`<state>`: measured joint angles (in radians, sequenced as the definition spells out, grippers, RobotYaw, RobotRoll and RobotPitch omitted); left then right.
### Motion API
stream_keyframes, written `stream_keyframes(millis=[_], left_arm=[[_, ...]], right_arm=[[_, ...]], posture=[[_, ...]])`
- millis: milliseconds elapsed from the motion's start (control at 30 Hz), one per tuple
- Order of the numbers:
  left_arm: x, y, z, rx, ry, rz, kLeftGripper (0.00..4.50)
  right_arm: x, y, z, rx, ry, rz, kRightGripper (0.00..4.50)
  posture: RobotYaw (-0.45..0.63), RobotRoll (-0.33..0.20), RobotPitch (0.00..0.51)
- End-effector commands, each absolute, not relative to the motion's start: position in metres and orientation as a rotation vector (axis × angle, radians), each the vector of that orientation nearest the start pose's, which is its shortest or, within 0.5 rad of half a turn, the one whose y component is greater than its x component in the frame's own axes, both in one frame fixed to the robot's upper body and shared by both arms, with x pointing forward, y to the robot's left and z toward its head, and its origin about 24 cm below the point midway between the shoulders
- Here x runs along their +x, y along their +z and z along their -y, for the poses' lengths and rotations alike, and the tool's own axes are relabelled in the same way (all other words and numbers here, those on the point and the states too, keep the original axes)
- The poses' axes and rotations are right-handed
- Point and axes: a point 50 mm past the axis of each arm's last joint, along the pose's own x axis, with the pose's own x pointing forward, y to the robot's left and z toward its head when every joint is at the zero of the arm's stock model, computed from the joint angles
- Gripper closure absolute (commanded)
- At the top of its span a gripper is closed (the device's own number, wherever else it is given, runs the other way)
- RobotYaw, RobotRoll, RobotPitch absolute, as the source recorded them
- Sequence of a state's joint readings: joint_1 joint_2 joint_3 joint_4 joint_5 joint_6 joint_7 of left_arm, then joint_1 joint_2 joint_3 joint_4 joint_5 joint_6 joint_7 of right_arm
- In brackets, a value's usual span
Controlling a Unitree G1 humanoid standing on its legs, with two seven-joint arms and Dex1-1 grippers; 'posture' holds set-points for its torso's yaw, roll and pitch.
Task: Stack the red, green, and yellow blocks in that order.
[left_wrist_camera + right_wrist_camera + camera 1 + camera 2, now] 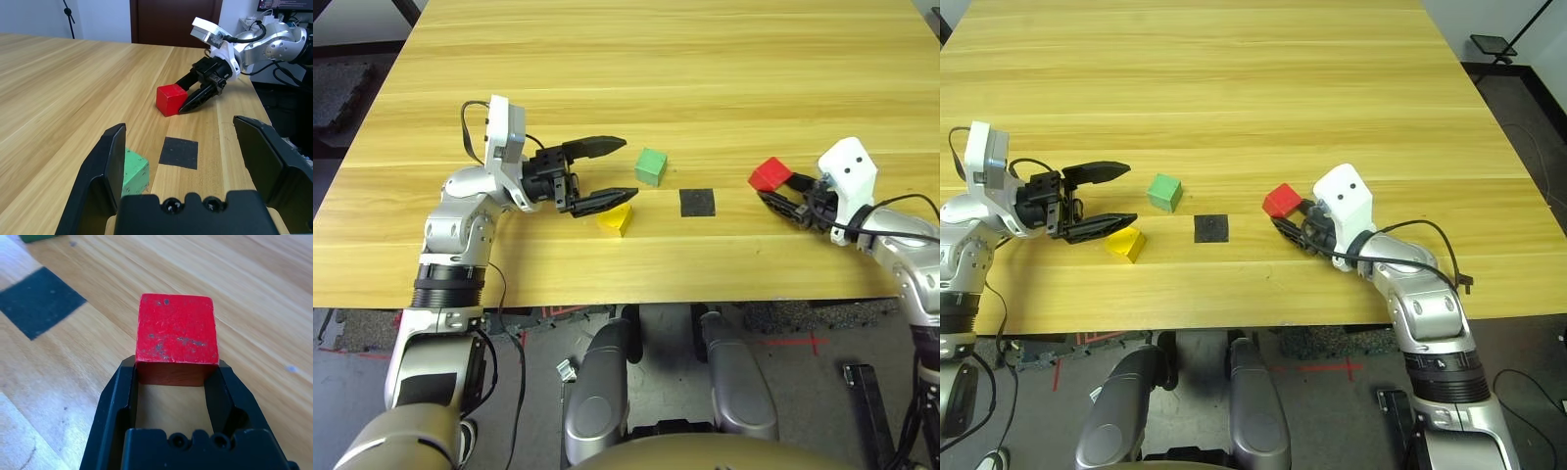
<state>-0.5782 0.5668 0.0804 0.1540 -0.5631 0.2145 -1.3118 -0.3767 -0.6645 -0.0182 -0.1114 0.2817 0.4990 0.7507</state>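
Pinching the red block (176,335), right claw (173,369) clamps its sides.

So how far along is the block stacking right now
Nothing is stacked yet. In hand: the right gripper is shut on the red block, to the right of the black patch. Left to do: the green block and yellow block sit apart on the table, the yellow one by the open left gripper; both must go on the red.
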Motion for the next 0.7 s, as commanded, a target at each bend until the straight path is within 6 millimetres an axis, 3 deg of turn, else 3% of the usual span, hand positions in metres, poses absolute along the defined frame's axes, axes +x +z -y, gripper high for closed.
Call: stream_keyframes(millis=[33, 333, 700], left_arm=[[0.301, 0.192, -0.193, 0.128, -1.318, 0.244, 0.00], [0.299, 0.193, -0.192, 0.131, -1.321, 0.258, 0.00], [0.295, 0.198, -0.197, 0.174, -1.305, 0.267, 0.00]], right_arm=[[0.296, 0.177, 0.204, -0.389, 0.898, -0.135, 2.47], [0.305, 0.200, 0.193, -0.468, 1.256, -0.228, 2.47], [0.336, 0.198, 0.167, -0.555, 1.345, -0.183, 2.47]], posture=[[0.18, 0.045, 0.305], [0.21, 0.036, 0.283], [0.26, 0.047, 0.270]])
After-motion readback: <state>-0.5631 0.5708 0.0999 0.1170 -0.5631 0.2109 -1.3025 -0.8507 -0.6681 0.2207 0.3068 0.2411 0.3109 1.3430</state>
